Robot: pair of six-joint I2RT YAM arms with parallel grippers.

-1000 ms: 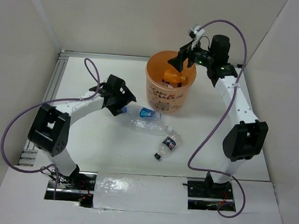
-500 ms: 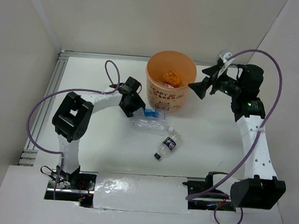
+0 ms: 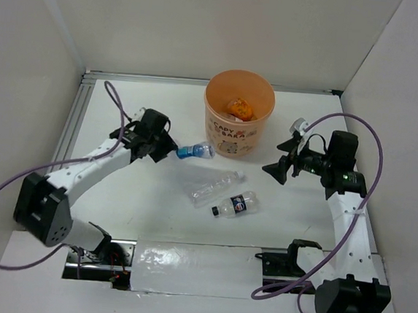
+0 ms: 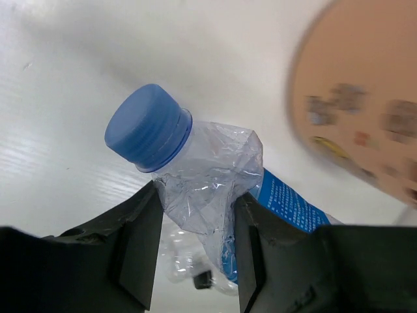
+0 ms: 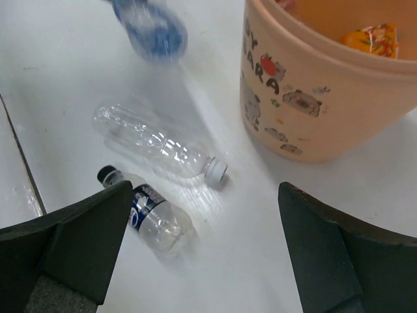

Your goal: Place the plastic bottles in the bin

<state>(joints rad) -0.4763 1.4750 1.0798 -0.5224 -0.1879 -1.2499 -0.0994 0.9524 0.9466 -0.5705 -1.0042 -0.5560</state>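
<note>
My left gripper (image 3: 171, 150) (image 4: 195, 202) is shut on the crumpled neck of a clear plastic bottle (image 3: 196, 152) (image 4: 215, 169) with a blue cap and blue label, held just left of the bin (image 3: 232, 138) (image 4: 365, 111). That bottle shows blurred in the right wrist view (image 5: 153, 29). Inside the orange bin (image 5: 306, 111) lies a small orange packet (image 3: 239, 109) (image 5: 371, 38). On the table lie an unlabelled clear bottle (image 3: 214, 186) (image 5: 156, 147) and a dark-labelled, black-capped bottle (image 3: 235, 204) (image 5: 153, 212). My right gripper (image 3: 278, 165) (image 5: 205, 222) hangs open and empty, right of the bin, facing these two.
White walls close in the table at the back, left and right. A metal rail (image 3: 78, 108) runs along the left edge. Purple cables (image 3: 374, 153) loop off both arms.
My left gripper shut on the blue-capped bottle and lifted it away from the others. My right arm swung from over the bin to its right and lower. The two lying bottles shifted slightly.
</note>
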